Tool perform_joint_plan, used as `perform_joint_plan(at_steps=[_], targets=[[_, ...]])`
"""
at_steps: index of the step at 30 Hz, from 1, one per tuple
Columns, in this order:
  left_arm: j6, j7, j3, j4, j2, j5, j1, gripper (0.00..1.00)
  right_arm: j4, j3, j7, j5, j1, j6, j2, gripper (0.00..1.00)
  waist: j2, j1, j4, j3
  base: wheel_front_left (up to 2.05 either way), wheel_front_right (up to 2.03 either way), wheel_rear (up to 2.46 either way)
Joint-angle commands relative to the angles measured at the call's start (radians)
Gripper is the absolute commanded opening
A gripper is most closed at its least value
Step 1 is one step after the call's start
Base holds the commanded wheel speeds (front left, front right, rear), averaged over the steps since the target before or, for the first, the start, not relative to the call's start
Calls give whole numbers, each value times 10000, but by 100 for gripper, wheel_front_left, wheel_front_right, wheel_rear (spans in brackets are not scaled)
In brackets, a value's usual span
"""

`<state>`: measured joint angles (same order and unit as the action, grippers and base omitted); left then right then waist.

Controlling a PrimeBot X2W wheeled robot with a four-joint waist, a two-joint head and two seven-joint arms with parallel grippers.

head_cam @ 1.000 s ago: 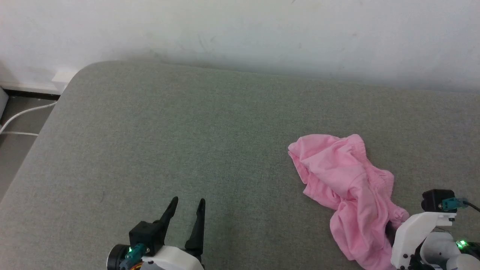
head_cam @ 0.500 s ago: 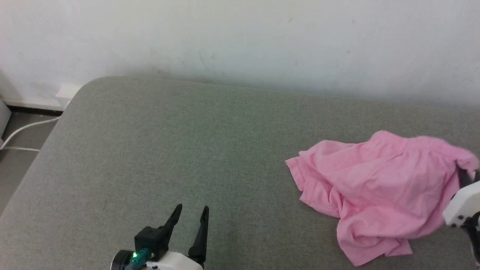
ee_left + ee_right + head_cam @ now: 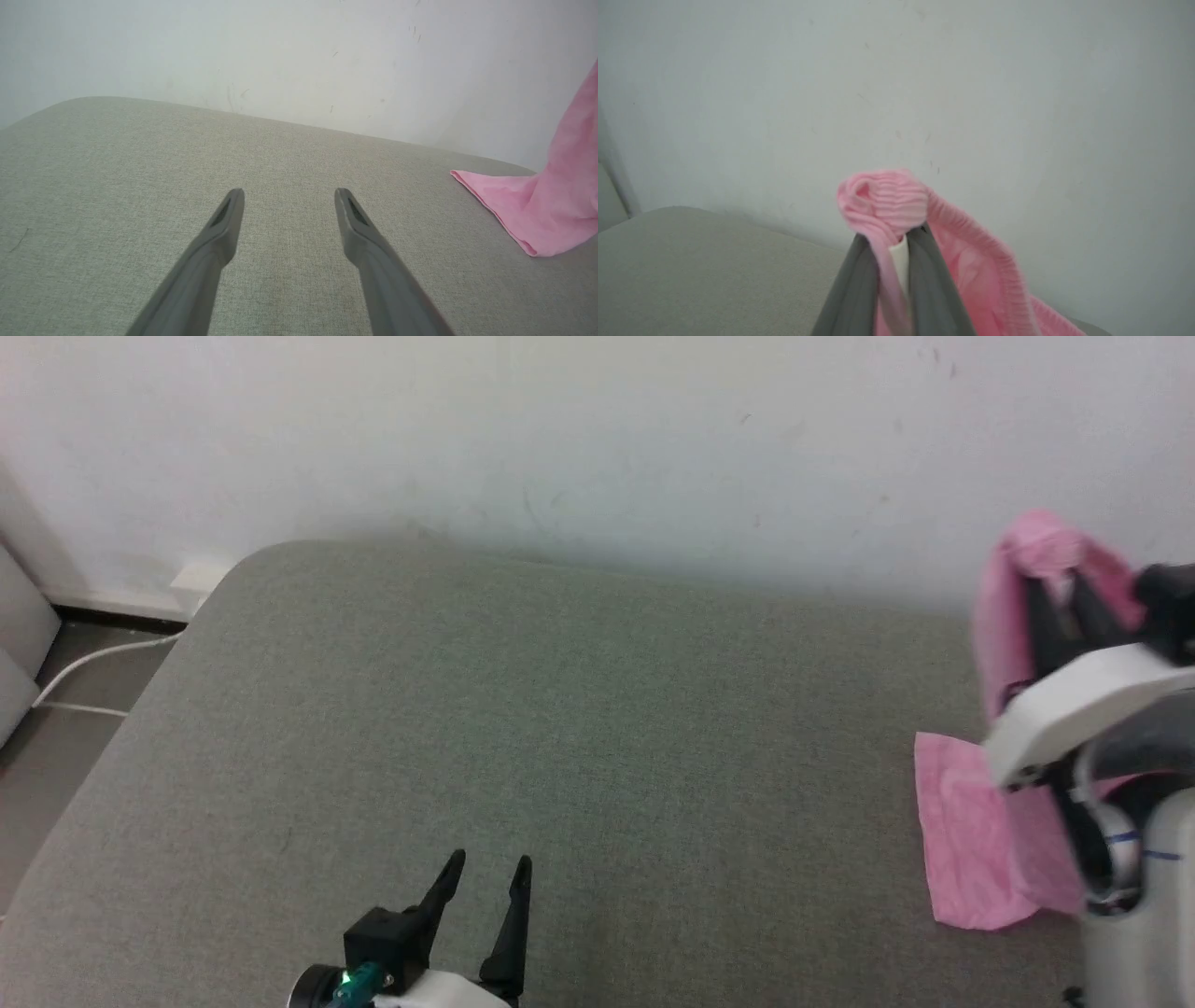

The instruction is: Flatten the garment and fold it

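Observation:
The garment (image 3: 971,840) is light pink shorts, hanging at the far right of the head view with its lower end resting on the grey-green cushion (image 3: 560,737). My right gripper (image 3: 1057,565) is raised in front of the wall and shut on the gathered waistband, which bunches above its tips (image 3: 882,200). The right forearm hides the middle of the cloth. Low at the centre-left, my left gripper (image 3: 487,875) hovers open over bare cushion with nothing between its fingers (image 3: 229,219). From the left wrist, the garment (image 3: 546,210) drapes down at the right edge.
A pale wall (image 3: 560,439) stands right behind the cushion. The cushion's rounded left corner drops to the floor, where a white cable (image 3: 89,661) lies beside a pale box (image 3: 19,644).
The right gripper closed on the garment's waistband and lifted it up and to the right, off its crumpled heap. The head camera shifted. The left gripper stayed open in place.

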<state>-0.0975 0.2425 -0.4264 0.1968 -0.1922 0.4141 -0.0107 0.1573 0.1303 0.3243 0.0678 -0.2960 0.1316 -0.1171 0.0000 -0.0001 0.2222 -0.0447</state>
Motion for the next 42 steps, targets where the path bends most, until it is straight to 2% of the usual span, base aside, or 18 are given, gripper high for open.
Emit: perform_joint_plan(at_steps=[1,3,9,16,17,18,19,23,27,33,39,41,42], targets=[[38,72,6,-4,46,32,29,100,-118,-777,142,87,155,-9,133,0,0,1,271,278,0,0,0],[58,87,-30,37,111,28,85,100,-584,-1901,230,171,328,-9,165,0,0,1,413,451,0,0,0],[153,130,-134,285,382,14,404,100,-2762,-4382,-214,410,380,-9,414,0,0,1,859,982,0,0,0],[281,170,-241,619,679,-69,698,100,-5376,-6565,-1039,726,-234,-9,631,0,0,1,1099,1339,0,0,0],[296,174,-251,669,712,-83,729,100,-5682,-6814,-1182,833,-336,-9,642,31,0,1,1121,1351,0,0,0],[310,177,-256,715,743,-95,758,100,-5960,-7077,-1323,944,-440,-9,650,95,0,1,1140,1359,0,0,0],[319,180,-255,758,772,-105,786,100,-6230,-7241,-1436,1084,-533,-9,655,100,0,1,1147,1358,0,0,0],[341,187,-167,898,816,-107,811,100,-6941,-7670,-1797,1620,-858,-9,664,100,0,1,1035,1223,0,0,0],[338,190,11,881,737,-151,706,100,-7109,-7428,-2200,1951,-1138,-9,517,100,0,1,697,939,0,0,0],[337,191,388,600,648,-166,520,100,-6419,-6193,-2795,2020,-1254,-9,-364,100,0,1,8,479,0,0,0],[368,192,674,340,605,-201,412,100,-5152,-4747,-2776,1828,-735,-9,-1364,100,0,1,-649,275,0,0,0],[374,192,741,271,616,-218,398,100,-4644,-4030,-2824,1719,-395,-9,-1563,100,0,1,-805,239,0,0,0],[374,192,741,271,616,-218,398,100,-4644,-4030,-2824,1719,-395,-9,-1563,100,0,1,-805,239,0,0,0]])
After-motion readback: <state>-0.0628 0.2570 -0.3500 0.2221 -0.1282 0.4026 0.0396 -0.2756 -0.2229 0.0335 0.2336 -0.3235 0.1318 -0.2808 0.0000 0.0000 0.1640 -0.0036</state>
